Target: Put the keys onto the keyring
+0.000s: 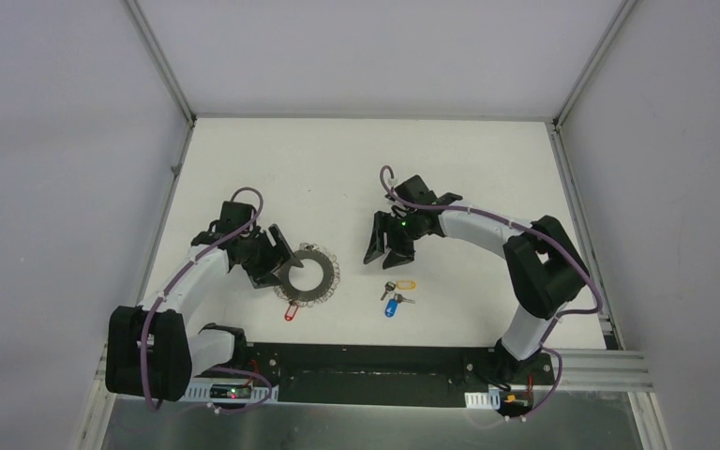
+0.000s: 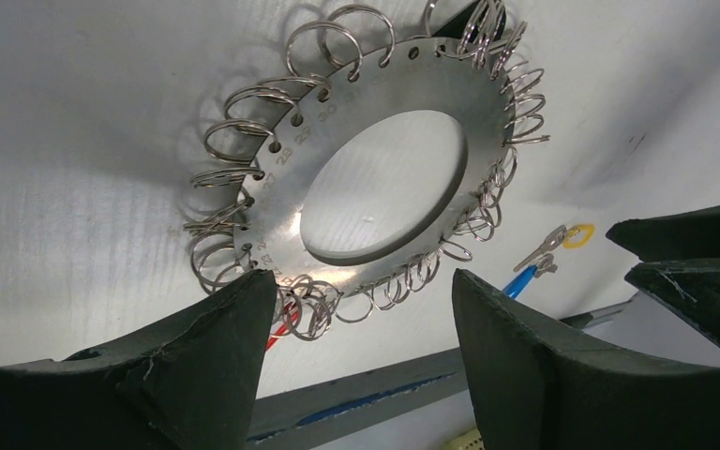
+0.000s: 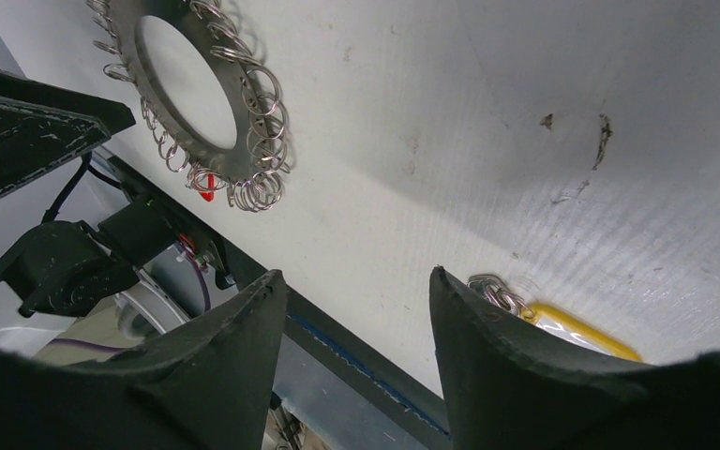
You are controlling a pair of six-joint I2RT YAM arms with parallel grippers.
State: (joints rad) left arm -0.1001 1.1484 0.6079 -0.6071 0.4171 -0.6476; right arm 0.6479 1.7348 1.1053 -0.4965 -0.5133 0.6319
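Note:
The keyring is a flat metal disc edged with split rings, left of centre on the white table. My left gripper stands open at its left rim. In the left wrist view the disc lies just beyond the open left gripper, with nothing between the jaws. The keys lie loose to the right: the yellow-tagged one and the blue-tagged one. My right gripper hovers open just above them. In the right wrist view the yellow tag peeks out beside the right finger of that gripper.
A red-tagged key hangs from the disc's near edge. The black base rail runs along the table's near edge, a little in front of the keys. Grey walls enclose the table on three sides.

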